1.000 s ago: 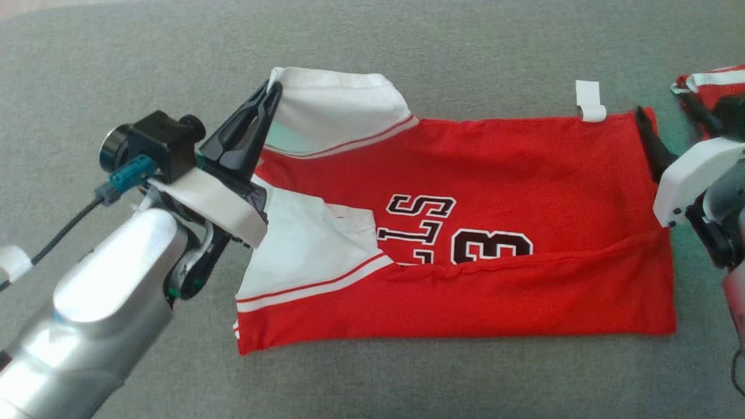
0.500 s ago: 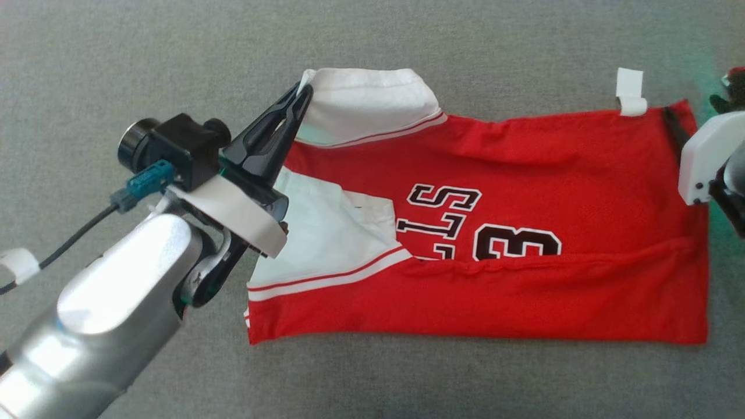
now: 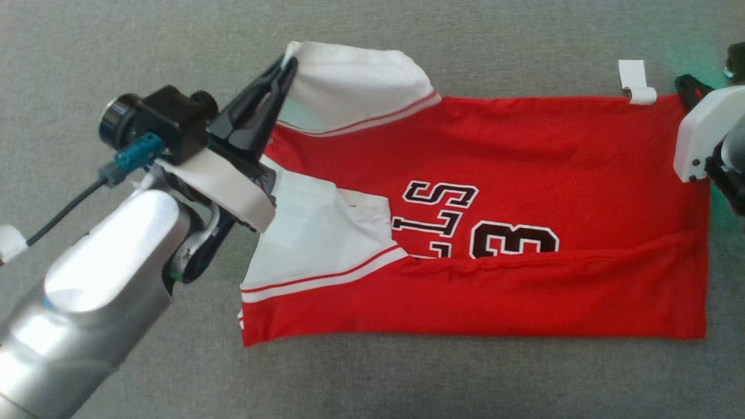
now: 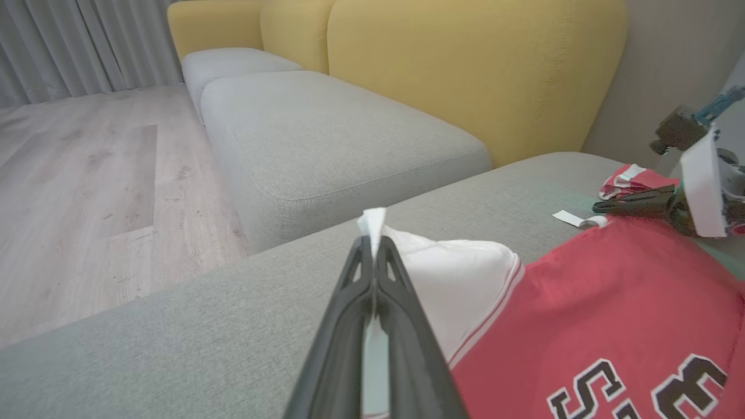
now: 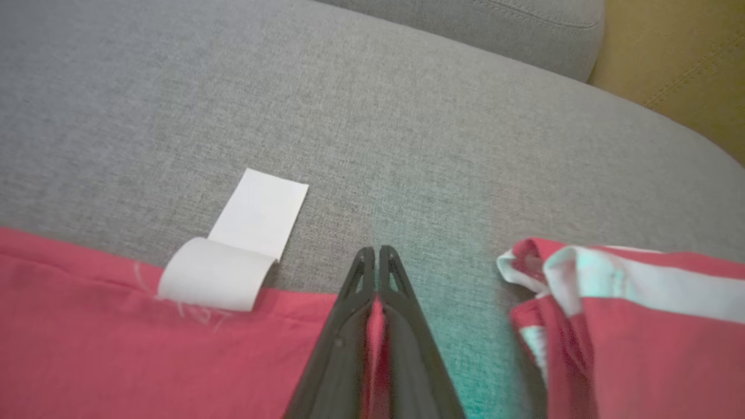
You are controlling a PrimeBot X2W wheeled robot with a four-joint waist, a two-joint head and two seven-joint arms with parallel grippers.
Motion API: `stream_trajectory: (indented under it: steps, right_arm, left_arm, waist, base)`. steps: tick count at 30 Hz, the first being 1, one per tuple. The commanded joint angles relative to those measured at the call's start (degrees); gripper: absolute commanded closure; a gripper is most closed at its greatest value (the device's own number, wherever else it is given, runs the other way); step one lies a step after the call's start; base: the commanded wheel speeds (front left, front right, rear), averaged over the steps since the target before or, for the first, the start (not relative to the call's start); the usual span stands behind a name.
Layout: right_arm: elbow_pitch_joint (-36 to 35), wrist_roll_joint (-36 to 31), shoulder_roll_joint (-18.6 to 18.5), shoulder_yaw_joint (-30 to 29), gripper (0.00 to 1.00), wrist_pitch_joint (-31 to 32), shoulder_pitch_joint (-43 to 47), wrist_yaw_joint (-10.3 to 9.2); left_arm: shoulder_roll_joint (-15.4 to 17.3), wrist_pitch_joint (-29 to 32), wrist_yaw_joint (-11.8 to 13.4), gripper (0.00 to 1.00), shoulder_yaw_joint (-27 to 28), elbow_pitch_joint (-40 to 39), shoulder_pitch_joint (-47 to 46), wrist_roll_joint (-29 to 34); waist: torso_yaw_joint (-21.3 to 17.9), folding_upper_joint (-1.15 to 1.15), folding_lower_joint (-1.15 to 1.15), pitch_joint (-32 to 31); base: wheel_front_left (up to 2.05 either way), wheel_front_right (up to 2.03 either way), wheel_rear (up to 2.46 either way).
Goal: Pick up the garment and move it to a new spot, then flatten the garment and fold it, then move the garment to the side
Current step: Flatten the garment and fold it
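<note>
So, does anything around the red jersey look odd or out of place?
Two things: a white strip, one end curled, lies at the jersey's far edge, and a second red garment lies crumpled beside its right corner; both crowd the folding area.

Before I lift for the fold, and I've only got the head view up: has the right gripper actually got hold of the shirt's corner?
Observer: Yes. The right wrist view shows the right gripper shut, with red cloth of the shirt pinched between its fingers.
Operator: Anything lying just past that corner?
Observer: A second red and white garment, bunched on the grey cushion, close beside the fingers but apart from them.
Operator: And the left side?
Observer: The left wrist view shows the left gripper shut on the white sleeve, with a bit of white cloth poking out above the fingertips.
</note>
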Motion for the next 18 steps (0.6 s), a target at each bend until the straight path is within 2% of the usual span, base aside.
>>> stream_trajectory:
  steps: [1,4,9,18]
  right_arm:
    - [-1.09,1.26,-0.83,0.47,1.0,-1.78,-1.61,-0.05]
    - [-1.68,2.19,-1.02,0.65,1.0,-3.9,-3.77,-0.05]
    - [-2.1,3.36,-1.12,-0.81,1.0,-7.83,-7.7,-0.05]
    - [-0.02,3.16,1.82,-2.56,1.0,-13.18,-12.45,-0.05]
  left_arm:
    - [2.69,-0.41,0.73,1.0,3.76,-0.21,-3.14,0.12]
    - [3.3,-0.73,0.68,1.0,4.58,1.88,-4.53,0.3]
    - [2.49,-1.48,-0.69,1.0,5.1,6.95,-8.77,1.14]
    - [-1.42,-6.03,-2.81,1.0,5.75,19.71,-18.17,3.94]
  waist:
    - [-0.74,0.0,-0.01,-0.48]
    - [-1.64,0.0,-0.01,-0.62]
    - [-2.51,0.0,-0.01,-0.33]
    - [-3.7,0.0,-0.01,0.99]
  base:
    - [0.0,0.0,0.0]
    - [0.0,0.0,0.0]
    - [0.0,0.0,0.0]
    - [0.0,0.0,0.0]
